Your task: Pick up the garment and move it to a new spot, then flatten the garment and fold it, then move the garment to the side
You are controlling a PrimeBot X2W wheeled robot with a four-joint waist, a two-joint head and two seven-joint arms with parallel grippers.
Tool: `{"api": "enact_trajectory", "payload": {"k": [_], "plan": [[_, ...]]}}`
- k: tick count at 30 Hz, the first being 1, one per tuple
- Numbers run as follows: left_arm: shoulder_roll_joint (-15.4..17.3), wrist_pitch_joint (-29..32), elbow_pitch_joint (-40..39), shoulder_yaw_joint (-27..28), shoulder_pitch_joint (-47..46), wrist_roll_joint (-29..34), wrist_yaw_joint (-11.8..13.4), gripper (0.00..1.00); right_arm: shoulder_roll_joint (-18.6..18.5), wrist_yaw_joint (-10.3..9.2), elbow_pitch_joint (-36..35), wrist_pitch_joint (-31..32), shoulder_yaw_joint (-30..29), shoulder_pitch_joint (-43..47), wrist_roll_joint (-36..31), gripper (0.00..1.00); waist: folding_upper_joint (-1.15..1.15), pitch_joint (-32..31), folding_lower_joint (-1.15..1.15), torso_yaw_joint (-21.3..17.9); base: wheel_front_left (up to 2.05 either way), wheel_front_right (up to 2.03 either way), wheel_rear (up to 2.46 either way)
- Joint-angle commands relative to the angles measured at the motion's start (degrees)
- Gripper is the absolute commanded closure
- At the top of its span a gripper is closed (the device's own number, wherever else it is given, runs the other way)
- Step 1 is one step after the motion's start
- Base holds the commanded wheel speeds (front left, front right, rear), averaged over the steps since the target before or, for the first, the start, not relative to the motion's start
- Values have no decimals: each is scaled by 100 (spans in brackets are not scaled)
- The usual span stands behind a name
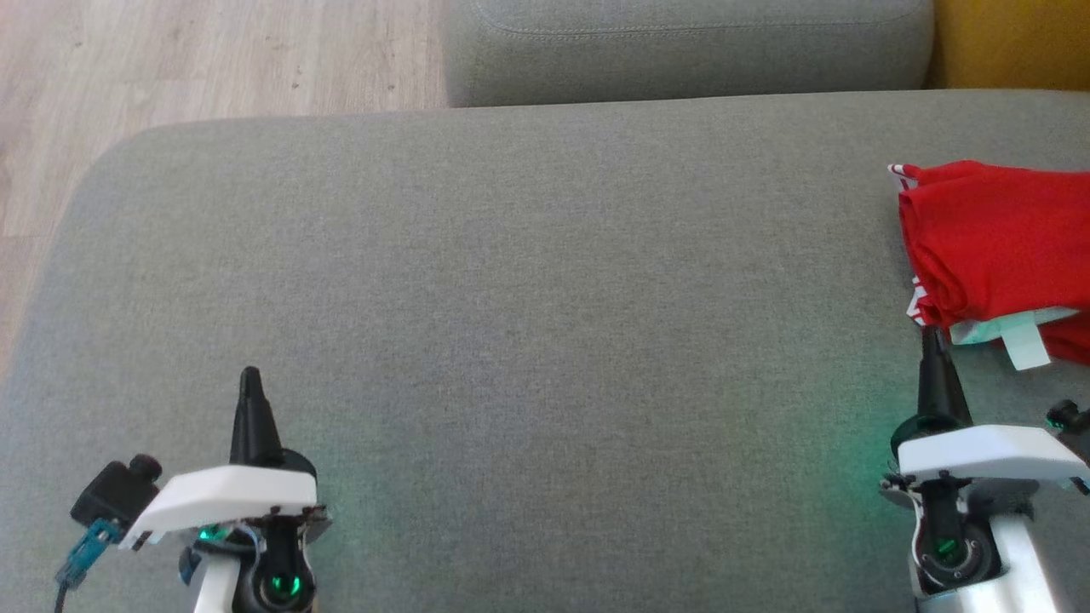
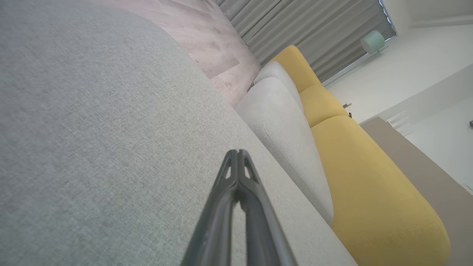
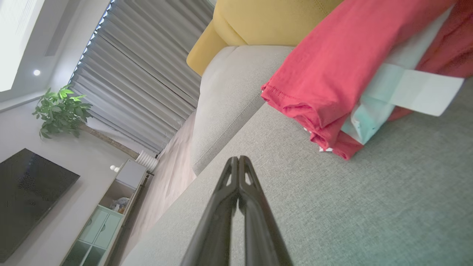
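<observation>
The big grey sofa seat (image 1: 545, 281) takes up most of the head view. Behind it are a grey cushion (image 1: 681, 51) and a yellow cushion (image 1: 1013, 42). A wood floor (image 1: 213, 60) shows at the far left.

The red garment (image 1: 996, 238) lies folded on the seat at its right edge, partly cut off by the side of the head view. A bit of red and white trim peeks out at its left corners. A white tag (image 1: 1026, 345) sticks out from its near side. In the right wrist view the tag (image 3: 414, 90) looks like a plain folded strip, and I cannot read any words on it.

The left end effector (image 1: 249, 379) is low on the left, over bare seat. Its two dark fingers (image 2: 221, 207) are pressed together and hold nothing.

The right end effector (image 1: 934, 340) is low on the right, and its tip is close to the near left corner of the garment. In its own wrist view the right end effector (image 3: 238, 159) is closed too, holds nothing, and there is bare seat between it and the garment (image 3: 332, 74).
</observation>
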Motion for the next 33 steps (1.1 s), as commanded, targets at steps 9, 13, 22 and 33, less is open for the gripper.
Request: {"api": "enact_trajectory", "payload": {"k": [9, 13, 22, 33], "plan": [[42, 183, -225, 287, -62, -602, -88, 100, -22, -2, -291, 179, -1, -87, 734, 100, 0, -61, 0, -26, 0, 0, 0], [44, 251, -240, 338, -46, -823, -112, 100, -23, -2, -315, 245, -20, -72, 1002, 100, 0, -86, 0, -36, 0, 0, 0], [46, 387, -271, 441, -13, -1263, -160, 100, -24, -2, -362, 377, -59, -41, 1538, 100, 0, -135, 0, -57, 0, 0, 0], [50, 592, -318, 595, 35, -1922, -232, 100, -27, -3, -434, 575, -116, 6, 2342, 100, 0, -210, 0, -89, 0, 0, 0]]}}
